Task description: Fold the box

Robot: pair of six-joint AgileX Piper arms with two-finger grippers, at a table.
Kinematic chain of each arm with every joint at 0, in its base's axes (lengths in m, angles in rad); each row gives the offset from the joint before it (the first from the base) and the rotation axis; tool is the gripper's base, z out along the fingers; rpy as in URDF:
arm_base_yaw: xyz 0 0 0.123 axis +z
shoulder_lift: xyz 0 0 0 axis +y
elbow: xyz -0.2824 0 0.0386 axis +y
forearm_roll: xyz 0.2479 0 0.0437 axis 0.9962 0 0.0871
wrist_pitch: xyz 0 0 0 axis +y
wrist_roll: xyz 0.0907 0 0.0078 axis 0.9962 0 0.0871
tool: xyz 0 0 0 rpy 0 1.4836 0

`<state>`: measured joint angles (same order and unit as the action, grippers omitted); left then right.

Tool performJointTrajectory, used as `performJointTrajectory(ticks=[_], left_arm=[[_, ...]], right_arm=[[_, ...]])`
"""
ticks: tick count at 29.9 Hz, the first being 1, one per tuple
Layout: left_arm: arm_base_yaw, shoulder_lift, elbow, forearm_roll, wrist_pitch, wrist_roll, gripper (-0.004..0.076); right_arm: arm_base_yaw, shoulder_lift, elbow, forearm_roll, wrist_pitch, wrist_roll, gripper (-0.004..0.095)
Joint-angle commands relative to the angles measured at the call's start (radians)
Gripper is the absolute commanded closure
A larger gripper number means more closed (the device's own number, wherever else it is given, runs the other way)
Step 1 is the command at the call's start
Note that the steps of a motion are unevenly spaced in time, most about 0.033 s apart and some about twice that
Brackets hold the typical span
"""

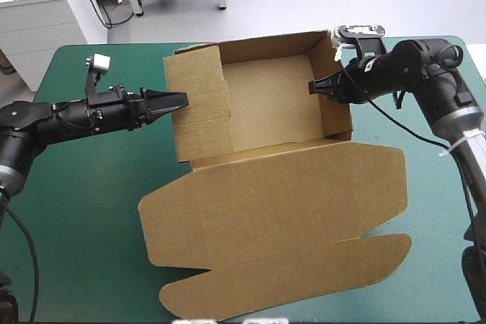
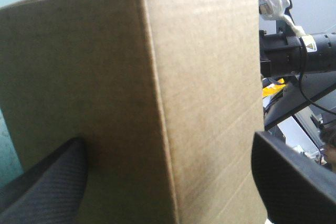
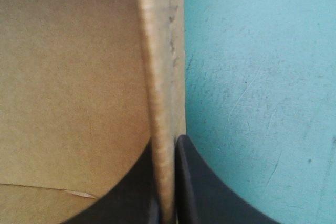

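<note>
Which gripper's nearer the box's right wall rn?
Right. The right gripper is shut on the box at its right wall, a finger each side. The left gripper is open at the left wall, across the tray.

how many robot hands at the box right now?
2. The left black fin-fingered hand, open, is at the left wall of the brown cardboard box; the right hand is shut on its right wall.
</note>
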<state>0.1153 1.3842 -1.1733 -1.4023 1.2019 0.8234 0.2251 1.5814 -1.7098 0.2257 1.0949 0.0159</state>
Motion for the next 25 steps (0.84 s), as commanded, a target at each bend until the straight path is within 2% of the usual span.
performJointTrajectory(ticks=[1, 4, 10, 18, 25], left_arm=[[-0.008, -0.036, -0.068, -0.013, 0.098, -0.072, 0.0122], [-0.044, -0.038, -0.149, 0.137, 0.063, -0.19, 0.0122], [-0.223, -0.064, -0.266, 0.563, -0.106, -0.497, 0.0122], [-0.469, -0.066, -0.278, 1.002, -0.291, -0.905, 0.0122], [-0.546, -0.06, -0.278, 1.219, -0.341, -1.106, 0.0122]], right_arm=[[0.012, -0.046, -0.035, 0.035, -0.048, 0.017, 0.0907], [0.033, -0.055, -0.035, 0.012, -0.077, 0.046, 0.0906], [0.077, -0.067, -0.035, -0.052, -0.098, 0.094, 0.0906], [0.137, -0.077, -0.035, -0.164, -0.098, 0.16, 0.0906], [0.158, -0.077, -0.035, -0.191, -0.097, 0.179, 0.0906]])
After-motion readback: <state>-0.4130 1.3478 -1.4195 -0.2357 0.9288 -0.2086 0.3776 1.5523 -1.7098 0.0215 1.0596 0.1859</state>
